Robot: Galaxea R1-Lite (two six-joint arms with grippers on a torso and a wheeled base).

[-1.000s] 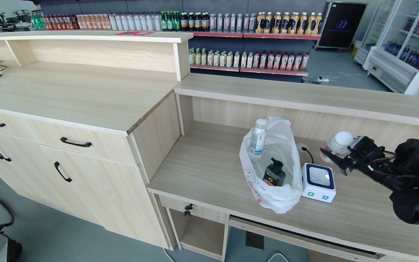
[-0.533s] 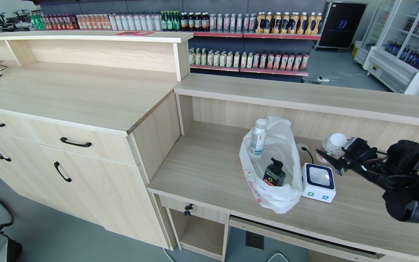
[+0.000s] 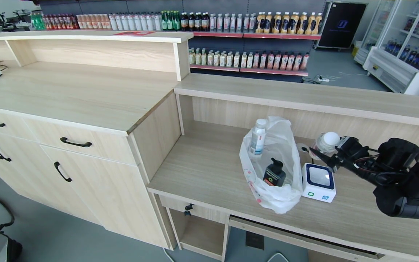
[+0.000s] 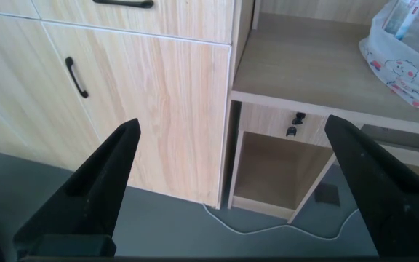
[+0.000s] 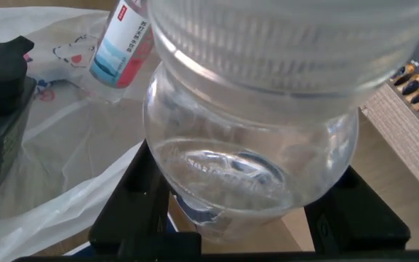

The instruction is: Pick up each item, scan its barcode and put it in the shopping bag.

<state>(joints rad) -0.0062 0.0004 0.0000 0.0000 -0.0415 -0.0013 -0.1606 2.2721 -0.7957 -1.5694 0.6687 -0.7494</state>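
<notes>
We grip a clear white-capped bottle (image 3: 327, 141) in our right gripper (image 3: 320, 153), just behind the scanner (image 3: 318, 182) on the counter (image 3: 209, 171). Beside the scanner, the shopping bag (image 3: 278, 199) holds a white bottle (image 3: 258, 140) and a black pump bottle (image 3: 274, 174).

Wooden counter (image 3: 86, 91) — drink shelves (image 3: 267, 35) behind, glass-door fridge (image 3: 395, 62) beside them.

no legible text; print on the white bottle (image 3: 258, 141) and the scanner (image 3: 318, 182) is too small to read.
</notes>
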